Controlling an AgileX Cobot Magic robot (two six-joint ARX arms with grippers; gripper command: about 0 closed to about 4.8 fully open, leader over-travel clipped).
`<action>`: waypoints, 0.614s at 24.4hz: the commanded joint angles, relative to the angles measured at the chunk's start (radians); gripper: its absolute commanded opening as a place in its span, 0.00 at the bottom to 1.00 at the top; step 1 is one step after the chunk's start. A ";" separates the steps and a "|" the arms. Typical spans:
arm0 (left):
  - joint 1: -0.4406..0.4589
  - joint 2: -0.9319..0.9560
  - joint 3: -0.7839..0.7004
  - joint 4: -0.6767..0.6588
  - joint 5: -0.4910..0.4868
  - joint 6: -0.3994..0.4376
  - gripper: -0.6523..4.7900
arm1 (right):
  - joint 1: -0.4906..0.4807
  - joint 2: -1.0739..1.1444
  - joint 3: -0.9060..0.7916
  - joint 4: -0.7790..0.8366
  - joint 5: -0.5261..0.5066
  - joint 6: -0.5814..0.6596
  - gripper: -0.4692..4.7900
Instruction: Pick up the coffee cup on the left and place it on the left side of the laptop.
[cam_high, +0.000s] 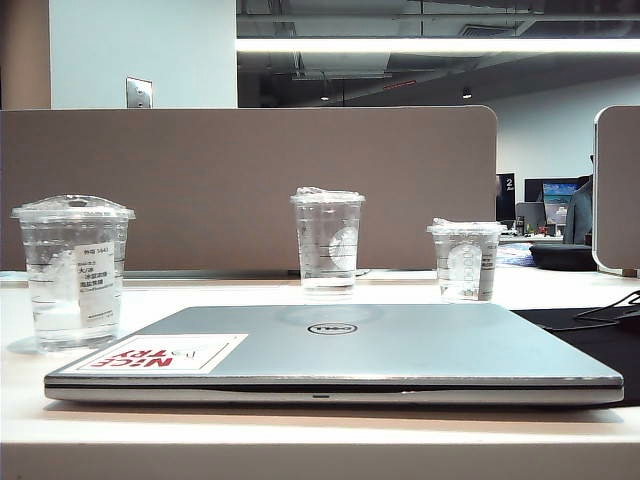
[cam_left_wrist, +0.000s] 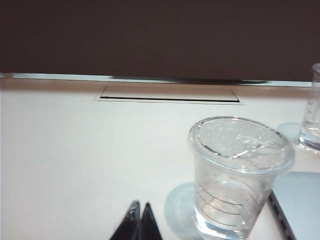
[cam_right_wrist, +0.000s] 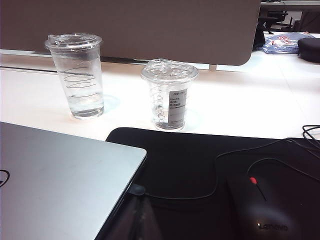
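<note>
The coffee cup, clear with a lid and a white printed label, stands upright on the white desk just left of the laptop's front corner. The closed silver laptop lies in the middle, with a "NICE TRY" sticker. No gripper shows in the exterior view. In the left wrist view my left gripper is shut and empty over bare desk, a short way from the coffee cup, whose base is next to the laptop's corner. My right gripper looks shut and dim against the black mat beside the laptop.
A taller clear cup and a short cup with a round logo stand behind the laptop. A black mat with a mouse and cable lies on its right. A grey partition closes the back.
</note>
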 joint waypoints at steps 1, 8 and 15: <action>0.001 0.001 0.003 -0.022 -0.013 0.006 0.11 | -0.002 -0.002 -0.004 0.018 0.002 0.000 0.08; 0.001 0.001 0.003 -0.010 -0.010 0.003 0.11 | -0.004 -0.002 -0.004 0.018 0.002 0.000 0.08; 0.001 0.001 0.003 -0.006 -0.010 0.003 0.11 | -0.108 -0.002 -0.004 0.018 0.001 0.000 0.08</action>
